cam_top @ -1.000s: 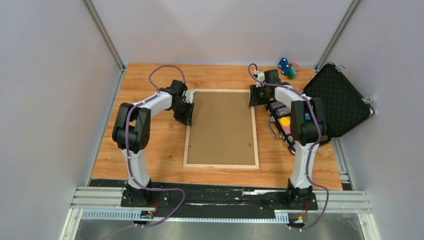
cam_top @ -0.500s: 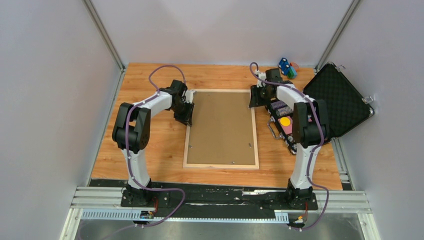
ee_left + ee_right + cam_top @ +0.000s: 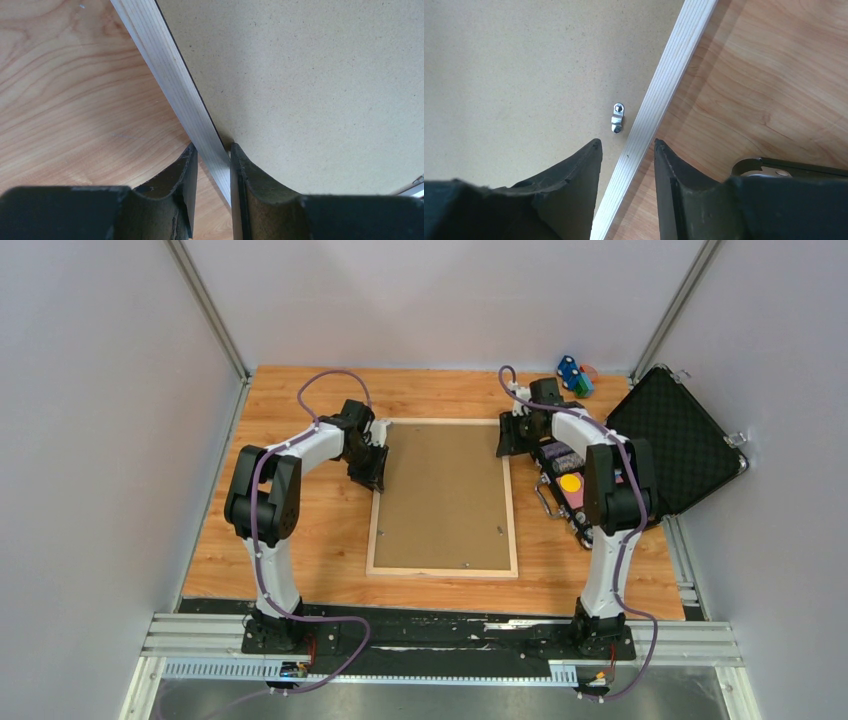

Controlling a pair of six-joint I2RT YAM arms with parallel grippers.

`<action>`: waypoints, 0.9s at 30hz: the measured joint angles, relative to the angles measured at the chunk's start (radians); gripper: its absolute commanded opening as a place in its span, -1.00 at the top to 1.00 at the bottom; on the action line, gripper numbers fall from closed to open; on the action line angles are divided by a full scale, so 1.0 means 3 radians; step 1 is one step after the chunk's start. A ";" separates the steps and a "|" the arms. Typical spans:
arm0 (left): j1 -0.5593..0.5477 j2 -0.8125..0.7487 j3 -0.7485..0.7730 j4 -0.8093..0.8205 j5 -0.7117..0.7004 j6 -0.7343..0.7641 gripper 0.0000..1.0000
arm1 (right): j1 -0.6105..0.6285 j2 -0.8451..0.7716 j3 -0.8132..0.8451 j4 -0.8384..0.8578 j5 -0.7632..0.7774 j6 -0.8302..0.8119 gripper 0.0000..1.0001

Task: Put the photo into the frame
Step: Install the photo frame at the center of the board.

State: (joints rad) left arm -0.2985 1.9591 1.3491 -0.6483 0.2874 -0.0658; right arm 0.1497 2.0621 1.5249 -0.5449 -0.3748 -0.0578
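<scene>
The frame [image 3: 373, 530] of pale wood lies face down in the middle of the table, with a brown backing board [image 3: 445, 495] filling it. The photo is hidden. My left gripper [image 3: 374, 472] is shut on the frame's left rail [image 3: 165, 65]; in the left wrist view the rail runs between the tips of this gripper [image 3: 211, 149] and touches both. My right gripper [image 3: 508, 440] stands over the right rail [image 3: 669, 75] near the far corner. In the right wrist view, this gripper [image 3: 626, 144] is open, astride the rail with a gap on each side.
A small metal clip [image 3: 617, 118] sits on the backing board by the right rail. An open black case [image 3: 675, 440] with small items lies at the right, close behind my right arm. Coloured toy blocks [image 3: 574, 375] sit at the far right. Grey walls close in both sides.
My right arm has shifted slightly and its jaws stand a little wider. The left arm and the frame have not moved.
</scene>
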 measured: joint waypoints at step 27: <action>0.0027 0.0000 -0.0017 0.0018 0.0060 0.0000 1.00 | 0.0109 0.0183 0.0153 -0.0064 0.0359 0.0111 0.43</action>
State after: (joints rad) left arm -0.2905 1.9591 1.3441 -0.6430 0.3054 -0.0658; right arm 0.1825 2.1170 1.5707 -0.5640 -0.2672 -0.0246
